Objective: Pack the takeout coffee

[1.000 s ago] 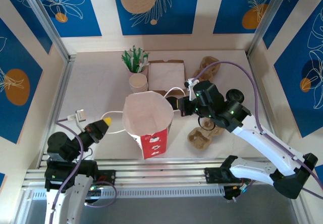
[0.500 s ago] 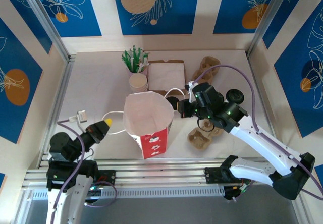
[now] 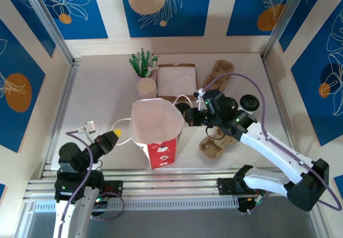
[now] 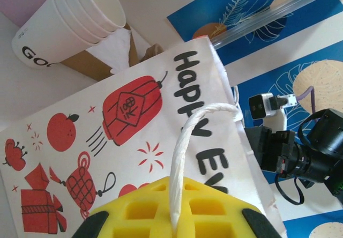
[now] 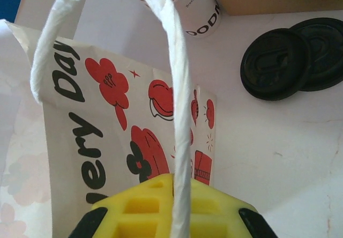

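The red-and-white paper bag (image 3: pixel 156 133) stands open-topped at the table's centre. My left gripper (image 3: pixel 110 138) is shut on its left white handle (image 4: pixel 186 152), which runs between the yellow pads (image 4: pixel 134 211). My right gripper (image 3: pixel 188 115) is shut on the right handle (image 5: pixel 180 93), which loops up from its pads (image 5: pixel 144 206). The takeout coffee I cannot make out for sure: a round black lid (image 3: pixel 249 102) sits to the right of my right arm, and what lies under it is hidden from above.
A stack of lidless white cups (image 3: pixel 146 88) and a plant stand behind the bag, beside an open cardboard box (image 3: pixel 177 80). Two loose black lids (image 5: pixel 276 64) lie near the box. Brown moulded carriers sit at the back right (image 3: pixel 221 69) and the front right (image 3: pixel 213 147).
My right gripper has drifted left toward the bag with the handle in it. The left gripper has shifted slightly down. The bag stays put.
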`<state>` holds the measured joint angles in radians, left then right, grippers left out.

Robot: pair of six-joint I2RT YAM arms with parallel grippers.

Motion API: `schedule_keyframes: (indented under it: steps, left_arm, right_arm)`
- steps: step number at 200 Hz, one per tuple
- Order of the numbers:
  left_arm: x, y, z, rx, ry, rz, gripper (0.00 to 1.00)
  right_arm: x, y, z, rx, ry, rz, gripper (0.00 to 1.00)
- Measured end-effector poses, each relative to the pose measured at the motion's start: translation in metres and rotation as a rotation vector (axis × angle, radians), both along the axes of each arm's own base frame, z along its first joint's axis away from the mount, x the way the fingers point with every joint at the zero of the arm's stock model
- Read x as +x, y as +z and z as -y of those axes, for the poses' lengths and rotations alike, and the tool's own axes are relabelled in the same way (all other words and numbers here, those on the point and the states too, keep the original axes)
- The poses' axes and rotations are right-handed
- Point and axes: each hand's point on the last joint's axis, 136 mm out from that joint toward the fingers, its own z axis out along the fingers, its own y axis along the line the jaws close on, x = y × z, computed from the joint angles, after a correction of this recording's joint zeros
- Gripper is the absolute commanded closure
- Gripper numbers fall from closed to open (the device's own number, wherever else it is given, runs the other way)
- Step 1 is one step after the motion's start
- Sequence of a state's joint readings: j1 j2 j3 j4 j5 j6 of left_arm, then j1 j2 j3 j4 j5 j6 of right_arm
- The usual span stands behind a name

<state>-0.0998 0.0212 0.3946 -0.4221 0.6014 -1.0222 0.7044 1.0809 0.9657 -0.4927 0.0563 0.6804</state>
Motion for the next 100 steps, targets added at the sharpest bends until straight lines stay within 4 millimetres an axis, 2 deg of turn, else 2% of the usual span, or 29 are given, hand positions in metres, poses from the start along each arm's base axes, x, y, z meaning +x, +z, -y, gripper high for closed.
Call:
schedule_keyframes:
  steps: [23,36,78,100]
  left_arm:
    - [0.0023,-0.0028,0.0002,-0.012,0.002,-0.010,0.90]
    - [0.0026,-0.0018,0.0003,-0.016,0.002,-0.006,0.82]
    - [0.0058,0.0014,0.0006,-0.023,0.003,-0.001,0.68]
    - [0.0096,0.0021,0.0010,-0.024,0.003,-0.007,0.54]
  right_arm:
    - [-0.0002,-0.0001,-0.0012,0.005,0.003,-0.004,0.98]
    - [0.0001,-0.0004,-0.0005,0.005,0.001,-0.006,0.95]
    - [0.0022,0.0014,0.0067,-0.013,-0.011,-0.014,0.73]
    - [0.0007,0.0075,0.0080,-0.022,-0.001,-0.009,0.63]
